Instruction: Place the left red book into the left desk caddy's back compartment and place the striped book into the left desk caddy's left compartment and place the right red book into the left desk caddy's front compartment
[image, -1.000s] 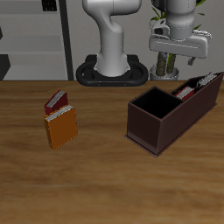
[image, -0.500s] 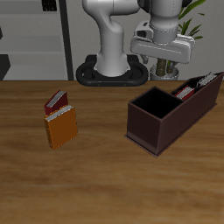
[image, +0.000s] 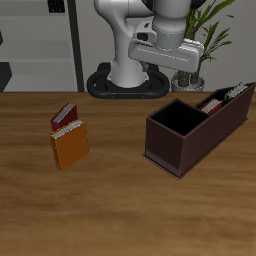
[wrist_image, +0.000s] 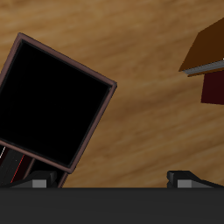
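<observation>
Overhead, the robot's two-finger hand (image: 168, 72) hangs in the air above the far part of the wooden surface (image: 120, 200). Its fingers are spread wide and nothing is between them. In the wrist view the two fingertips (wrist_image: 39, 180) show far apart, with only bare wood between.

Nearest the hand is the long dark maroon-brown desk caddy (image: 195, 140), which lies at an angle on the surface. Its large square compartment (image: 178, 118) is at the near end. The wrist view looks almost straight down into that compartment (wrist_image: 52, 101), and it appears as a black square inside the caddy's rim (wrist_image: 93, 127).

The narrower slots are at the caddy's far end. A red-covered book (image: 213, 101) stands in one of them, and a slim grey and dark striped book (image: 236, 92) stands just beside it, farther toward the end. I cannot tell which slot each one is in.

Well apart from the caddy, across the surface, a plain orange book (image: 70, 147) stands on its edge. A small dark red book with whitish page edges (image: 64, 113) touches its far side. I cannot tell whether the two overlap. The wrist view shows a corner of the orange book (wrist_image: 206, 39) with the dark red book (wrist_image: 214, 87) beside it.
</observation>
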